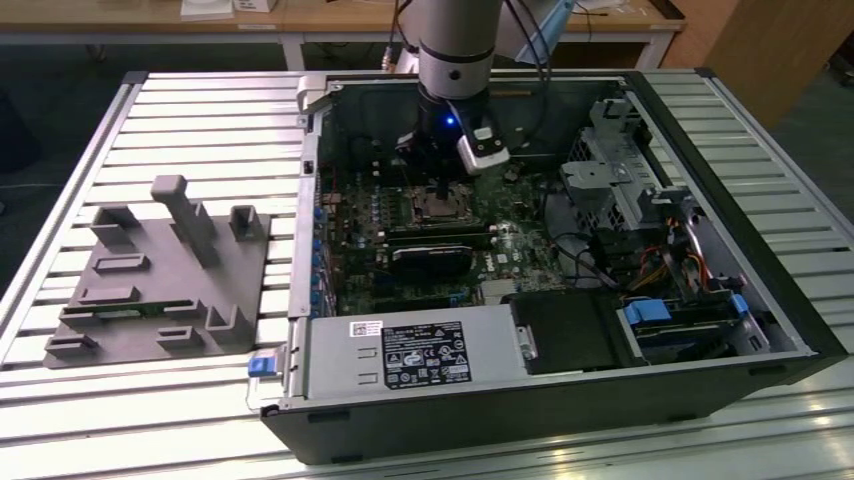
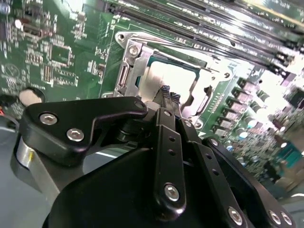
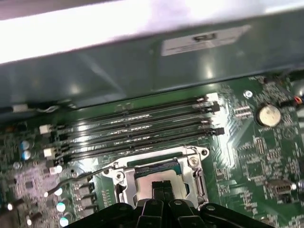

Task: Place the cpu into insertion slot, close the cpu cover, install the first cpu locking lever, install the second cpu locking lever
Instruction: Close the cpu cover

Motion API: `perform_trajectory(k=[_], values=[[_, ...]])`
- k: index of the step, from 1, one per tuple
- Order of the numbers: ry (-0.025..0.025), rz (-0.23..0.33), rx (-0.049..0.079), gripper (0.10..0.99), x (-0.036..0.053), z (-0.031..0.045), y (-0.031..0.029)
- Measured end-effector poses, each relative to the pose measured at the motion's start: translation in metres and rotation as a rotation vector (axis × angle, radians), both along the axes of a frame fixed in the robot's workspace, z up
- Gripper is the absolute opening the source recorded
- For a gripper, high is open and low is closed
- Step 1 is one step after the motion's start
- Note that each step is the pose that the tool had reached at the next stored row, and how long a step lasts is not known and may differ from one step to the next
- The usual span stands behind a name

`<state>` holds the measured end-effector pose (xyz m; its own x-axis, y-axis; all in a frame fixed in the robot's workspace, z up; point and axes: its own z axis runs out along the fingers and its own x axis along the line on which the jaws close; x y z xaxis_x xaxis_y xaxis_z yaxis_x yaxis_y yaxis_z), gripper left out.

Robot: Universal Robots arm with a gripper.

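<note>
Scene: an open computer case (image 1: 561, 330) lies on a slatted table (image 1: 200, 110) with its green board (image 1: 521, 250) facing up. A grey fixture (image 1: 160, 290) sits on the table at the exterior view's left, well apart from the work.
Arm: the arm (image 1: 454, 40) reaches straight down into the case, over the middle of the board.
Gripper: the gripper (image 2: 169, 94) has its two ribbed fingertips pressed together with nothing between them. In both wrist views the tips sit right over the socket's centre. Whether they touch it cannot be told.
Cpu: the cpu (image 2: 166, 76) lies flat in the slot (image 1: 441, 212), pale face up, directly under the fingertips.
Cover: the cover (image 2: 140, 71), a silver frame, appears to lie down around the cpu. Whether it is fully flat is unclear.
Lever: a thin metal rod (image 3: 80, 176), likely a locking lever, runs out from one corner of the socket across the board. It looks unlatched, though this is not certain.
Neighbours: long black memory slots (image 3: 137, 126) run just beside the socket.
Step in hand: the cpu seems already placed. By the closed tips over the socket, the work looks to be at the cover or the first lever.
What the move calls for: a light, straight push with the closed tips on metal, not on the cpu's face, and no sideways slip toward the memory slots.
</note>
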<state>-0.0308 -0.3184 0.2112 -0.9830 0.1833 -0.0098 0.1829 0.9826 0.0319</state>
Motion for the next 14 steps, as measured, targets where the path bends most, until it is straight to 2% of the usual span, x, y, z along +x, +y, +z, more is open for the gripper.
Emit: perform_trajectory(k=[6, 14], values=[[-0.0001, 0.094, 0.0, 0.106, 0.0, -0.0004, -0.0001], [-0.0017, 0.14, -0.001, 0.106, -0.0009, -0.0005, -0.0061]])
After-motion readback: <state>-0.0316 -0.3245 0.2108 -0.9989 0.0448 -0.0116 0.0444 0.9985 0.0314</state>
